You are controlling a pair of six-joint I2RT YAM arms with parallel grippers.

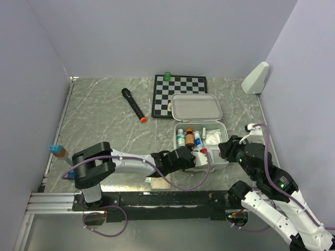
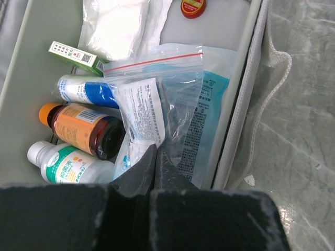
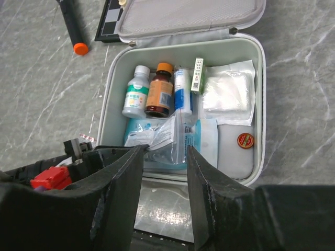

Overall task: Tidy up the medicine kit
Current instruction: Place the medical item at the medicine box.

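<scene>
The medicine kit (image 1: 224,137) lies open, its lid (image 1: 196,107) folded back onto the chessboard. Its tray (image 3: 261,104) holds a white bottle (image 3: 135,94), an amber bottle (image 3: 159,94), a white-blue tube (image 3: 182,91), a green box (image 3: 198,76), gauze packs (image 3: 227,94), a red tin (image 3: 245,139) and a blue packet (image 2: 209,120). My left gripper (image 2: 156,151) is shut on the near edge of a clear zip bag (image 2: 172,89) that lies over the blue packet. It reaches in over the tray's left wall. My right gripper (image 3: 165,151) is open and empty, above the tray's right edge.
A black-and-white chessboard (image 1: 178,86) with a green piece (image 1: 167,76) lies behind the kit. A black microphone with an orange tip (image 1: 133,104) lies to its left. A white wedge (image 1: 255,78) stands at the back right. A small blue-orange item (image 1: 56,150) sits at the left edge, and a flat packet (image 1: 157,182) lies under my left arm.
</scene>
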